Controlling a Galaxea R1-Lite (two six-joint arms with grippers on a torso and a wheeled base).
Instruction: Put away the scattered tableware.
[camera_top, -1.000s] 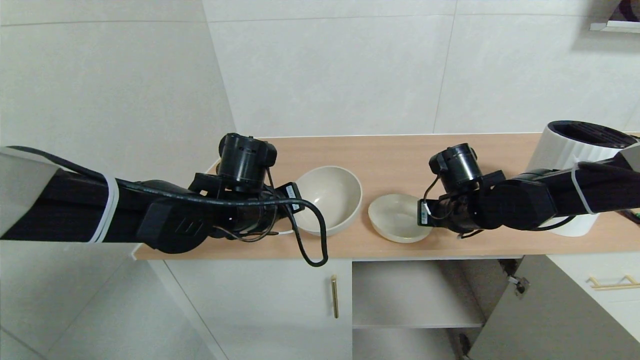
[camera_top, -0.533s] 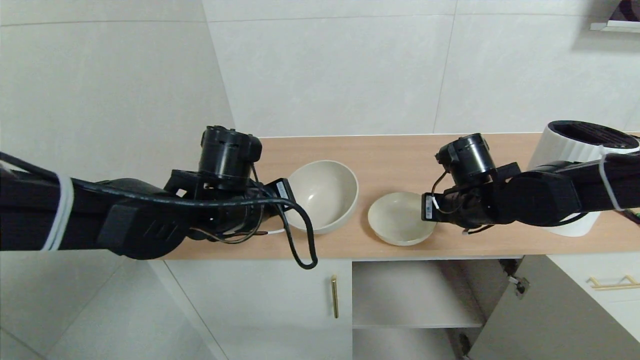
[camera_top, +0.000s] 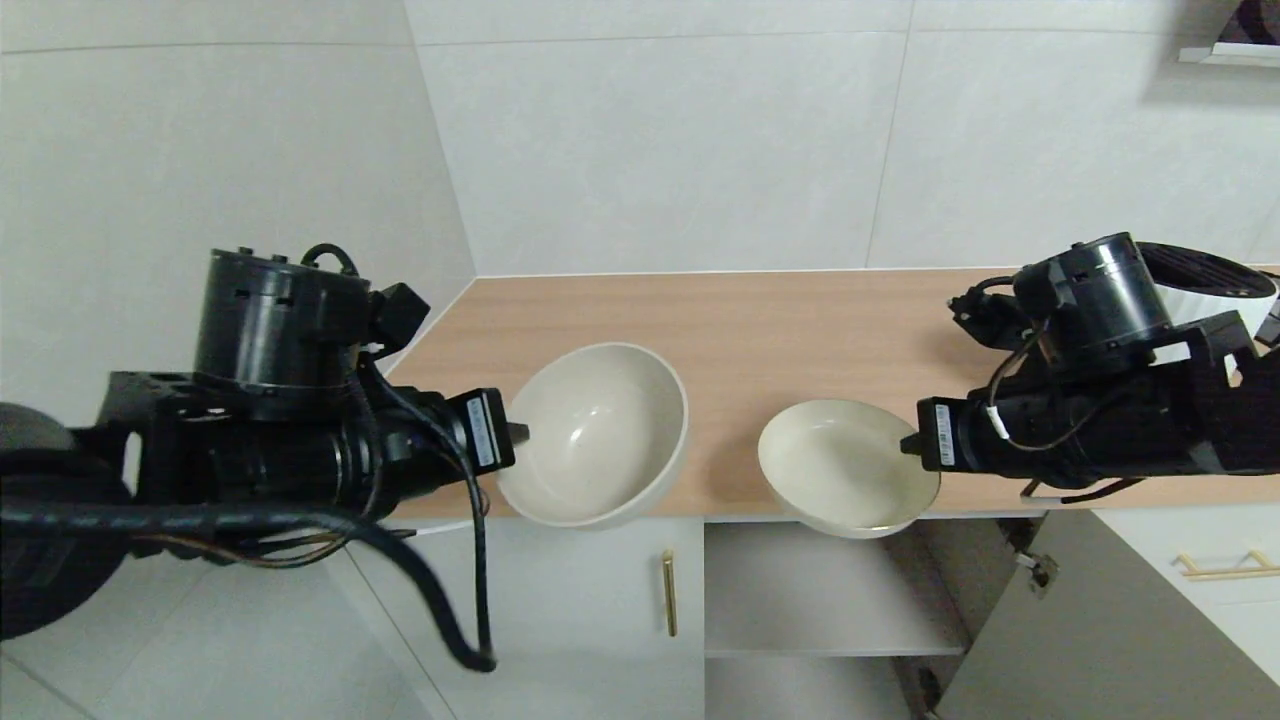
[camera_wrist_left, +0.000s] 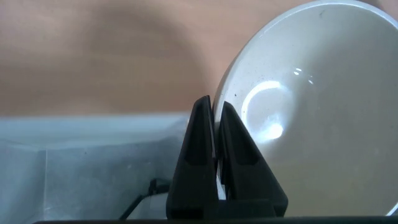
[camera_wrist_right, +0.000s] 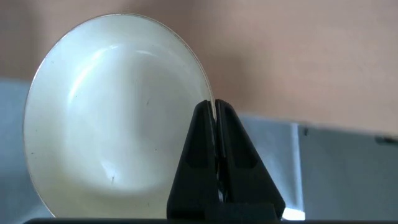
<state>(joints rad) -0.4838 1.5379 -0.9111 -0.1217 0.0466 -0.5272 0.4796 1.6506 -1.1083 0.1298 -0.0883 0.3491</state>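
Plainly both bowls are already in hand, each pinched at its rim. The left gripper (camera_top: 520, 432) is closed on the edge of the deep bowl (camera_top: 600, 430), one finger inside the wall and one outside, and the bowl hangs tilted, partly past the front edge of the wooden counter (camera_top: 780, 330). The right gripper (camera_top: 905, 445) is clamped the same way on the shallow bowl (camera_top: 840, 460), which juts over the counter's front edge above the open cupboard shelf (camera_top: 800, 590). Both bowls look glazed, hard and smooth, so they are probably stiff, somewhat slippery and liable to chip or break if knocked or dropped. The rim is the only sensible place for such narrow fingers, but a hold there leaves the whole weight hanging out to one side. The deep bowl, likely the heavier, may swivel or slide in the pinch. Slow, level carrying seems wise, and a gentle set-down on the shelf.
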